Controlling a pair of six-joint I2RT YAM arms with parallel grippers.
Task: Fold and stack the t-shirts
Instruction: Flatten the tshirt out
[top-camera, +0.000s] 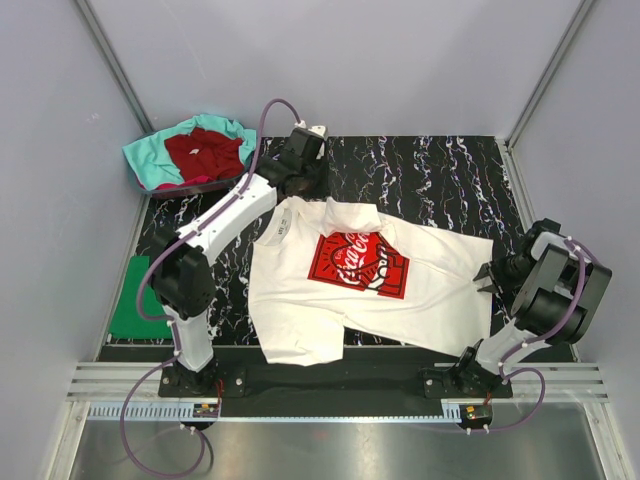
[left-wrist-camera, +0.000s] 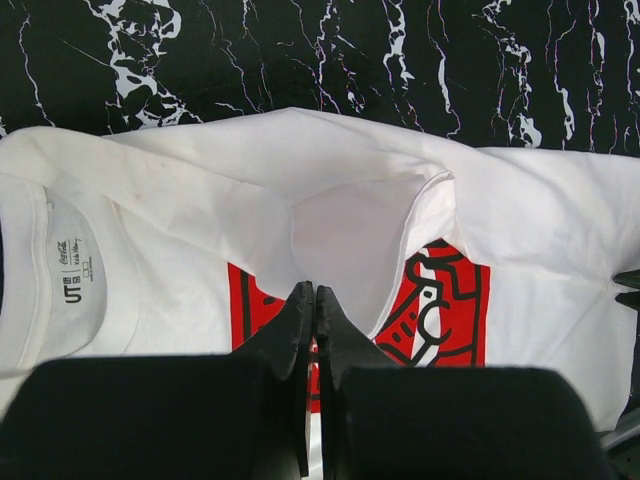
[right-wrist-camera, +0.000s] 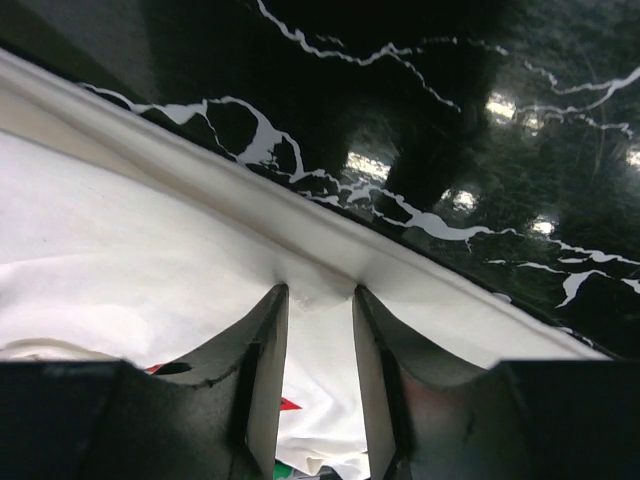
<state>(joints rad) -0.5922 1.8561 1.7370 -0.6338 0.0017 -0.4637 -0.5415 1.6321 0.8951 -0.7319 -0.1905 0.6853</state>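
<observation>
The white t-shirt (top-camera: 300, 300) with a red chest print (top-camera: 358, 263) lies spread on the black marbled mat (top-camera: 440, 180). Its far sleeve (top-camera: 352, 213) is folded over onto the chest, which also shows in the left wrist view (left-wrist-camera: 350, 225). My left gripper (top-camera: 300, 185) hovers over that sleeve; its fingertips (left-wrist-camera: 309, 290) are shut with nothing between them. My right gripper (top-camera: 490, 275) is at the shirt's right hem. In the right wrist view it (right-wrist-camera: 318, 290) is part open around a puckered bit of the white hem (right-wrist-camera: 420, 290).
A teal shirt (top-camera: 150, 160) and a dark red shirt (top-camera: 205, 152) lie bunched in a heap at the far left corner. A folded green shirt (top-camera: 130, 300) lies at the left of the mat. Grey walls close in both sides.
</observation>
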